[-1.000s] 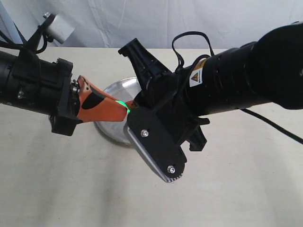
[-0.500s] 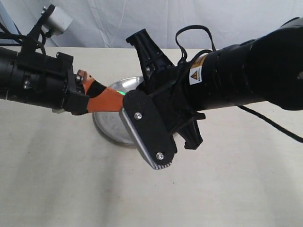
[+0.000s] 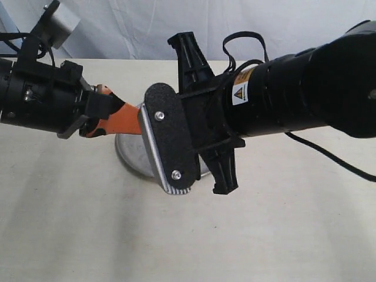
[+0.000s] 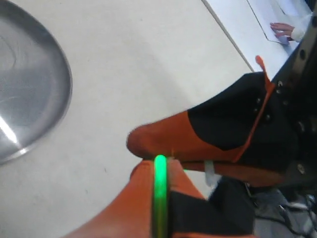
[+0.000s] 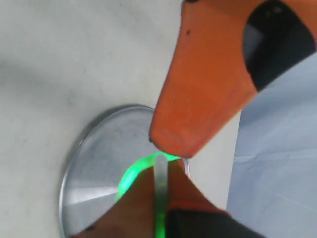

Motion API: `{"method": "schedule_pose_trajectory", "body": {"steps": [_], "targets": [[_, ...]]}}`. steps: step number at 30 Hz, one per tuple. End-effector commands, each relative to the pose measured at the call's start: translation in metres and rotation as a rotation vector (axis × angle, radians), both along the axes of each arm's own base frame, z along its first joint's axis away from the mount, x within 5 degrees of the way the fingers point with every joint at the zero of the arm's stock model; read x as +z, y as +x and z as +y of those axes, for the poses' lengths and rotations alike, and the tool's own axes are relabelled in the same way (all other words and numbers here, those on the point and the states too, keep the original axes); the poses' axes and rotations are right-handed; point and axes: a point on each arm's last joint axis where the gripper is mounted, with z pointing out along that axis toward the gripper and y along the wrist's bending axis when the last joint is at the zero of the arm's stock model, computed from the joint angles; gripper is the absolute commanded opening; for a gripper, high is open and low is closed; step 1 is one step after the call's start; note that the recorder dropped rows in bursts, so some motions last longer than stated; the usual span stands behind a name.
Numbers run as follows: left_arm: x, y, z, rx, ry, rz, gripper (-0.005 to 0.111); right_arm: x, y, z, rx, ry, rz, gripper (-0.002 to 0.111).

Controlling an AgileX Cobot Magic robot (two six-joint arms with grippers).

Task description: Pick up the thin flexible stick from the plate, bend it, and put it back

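Note:
The thin flexible stick (image 4: 160,196) glows bright green and is pinched between the orange fingers of my left gripper (image 4: 158,161), which is shut on it. In the right wrist view the same stick (image 5: 161,198) runs between the fingers of my right gripper (image 5: 163,156), also shut on it, high above the plate (image 5: 94,163). The bent green stick (image 5: 130,176) shows in front of the steel beside the finger. In the exterior view my left gripper (image 3: 126,111) meets the right arm over the plate (image 3: 129,155). There the stick and the right fingertips are hidden.
The bulky black right arm (image 3: 282,97) and its flat black wrist cover (image 3: 167,141) hide most of the plate. The beige tabletop (image 3: 88,223) lies all around. The plate (image 4: 29,94) sits off to one side in the left wrist view.
Both grippers have barely moved over the plate. The right wrist has turned its black cover more upright, and the green glow seen between the arms is now hidden behind it.

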Motion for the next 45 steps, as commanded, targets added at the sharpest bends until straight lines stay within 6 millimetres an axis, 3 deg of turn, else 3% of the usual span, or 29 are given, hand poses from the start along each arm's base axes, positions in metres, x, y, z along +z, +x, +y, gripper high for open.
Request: {"method": "schedule_pose_trajectory", "body": {"steps": [1, 5, 13, 17, 23, 29, 39, 45], "targets": [[0.009, 0.036, 0.022, 0.386, 0.043, -0.131, 0.0, -0.014, -0.026, 0.002, 0.053, -0.069, 0.223, -0.001], [0.007, 0.033, 0.021, 0.348, 0.059, -0.125, 0.008, -0.013, -0.027, 0.003, 0.044, -0.044, 0.238, -0.001], [0.007, 0.033, 0.021, 0.349, 0.058, -0.125, 0.05, -0.013, -0.027, 0.003, 0.012, -0.028, 0.266, -0.001], [0.008, 0.034, 0.021, 0.362, 0.059, -0.13, 0.059, -0.013, -0.027, 0.003, 0.009, -0.027, 0.268, -0.001], [0.004, 0.04, 0.029, 0.458, 0.114, -0.132, 0.059, -0.013, -0.026, 0.003, -0.03, -0.003, 0.292, -0.001], [0.0, 0.044, 0.04, 0.582, 0.19, -0.111, 0.057, -0.008, -0.019, 0.006, -0.211, 0.154, 0.358, -0.001], [-0.011, 0.044, 0.047, 0.642, 0.242, -0.103, 0.002, 0.0, 0.006, 0.007, -0.607, 0.539, 0.477, -0.001], [-0.015, 0.043, 0.048, 0.659, 0.237, -0.098, 0.0, -0.031, 0.051, -0.02, -1.009, 0.709, 0.673, -0.001]]}}
